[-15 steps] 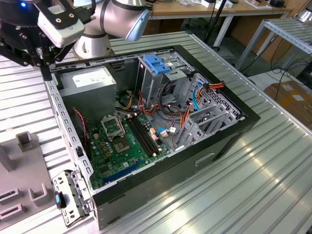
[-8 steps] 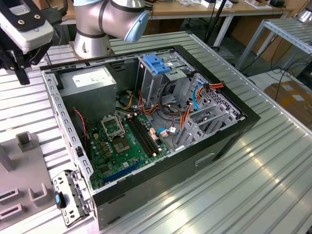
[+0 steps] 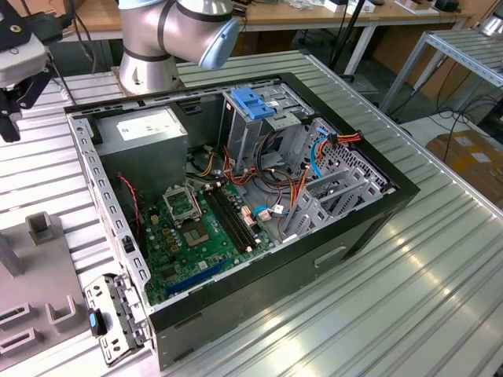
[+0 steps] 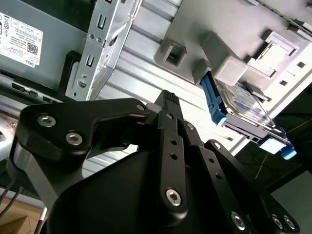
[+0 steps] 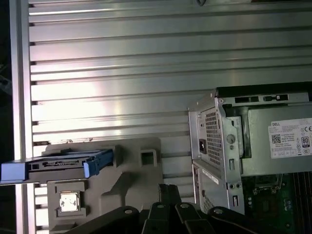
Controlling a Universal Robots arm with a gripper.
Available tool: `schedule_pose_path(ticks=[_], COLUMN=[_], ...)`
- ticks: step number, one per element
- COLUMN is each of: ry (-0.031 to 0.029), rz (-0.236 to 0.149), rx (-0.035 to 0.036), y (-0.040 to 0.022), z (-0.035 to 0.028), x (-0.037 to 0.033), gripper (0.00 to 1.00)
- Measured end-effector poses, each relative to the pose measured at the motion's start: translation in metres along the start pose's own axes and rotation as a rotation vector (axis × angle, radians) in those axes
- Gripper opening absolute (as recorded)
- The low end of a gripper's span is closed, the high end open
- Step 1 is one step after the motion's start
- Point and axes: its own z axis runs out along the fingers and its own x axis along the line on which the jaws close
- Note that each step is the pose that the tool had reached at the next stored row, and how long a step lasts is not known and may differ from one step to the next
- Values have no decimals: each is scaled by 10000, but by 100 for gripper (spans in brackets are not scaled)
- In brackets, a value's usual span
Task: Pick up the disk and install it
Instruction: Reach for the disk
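Observation:
The disk (image 5: 58,165) is a flat dark-grey drive with bright blue rail tabs, standing on edge in a slot of a grey fixture block (image 5: 134,170). In the second wrist view the disk (image 4: 241,105) rests in the same fixture (image 4: 219,39), its blue rail facing my gripper. My gripper (image 4: 168,97) hangs above the table a short way from the fixture, its black fingers together with nothing between them. The first wrist view shows its tips (image 5: 168,191) between the fixture and the computer case. In the exterior view the gripper (image 3: 16,94) is at the far left, beside the case.
An open computer case (image 3: 377,204) lies on the ribbed aluminium table (image 3: 393,314), showing a motherboard (image 3: 196,228), power supply (image 3: 145,133), cables and a drive cage with a light-blue latch (image 3: 251,102). The arm's base (image 3: 157,47) stands behind the case. The grey fixture (image 3: 47,306) sits at the exterior view's lower left.

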Motion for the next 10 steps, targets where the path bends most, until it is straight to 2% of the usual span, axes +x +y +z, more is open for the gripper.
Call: schedule_pose_path(ticks=[10], ry=[0], rz=[2], rx=[-3], y=[-21], z=[-8], x=[321], gripper=[11])
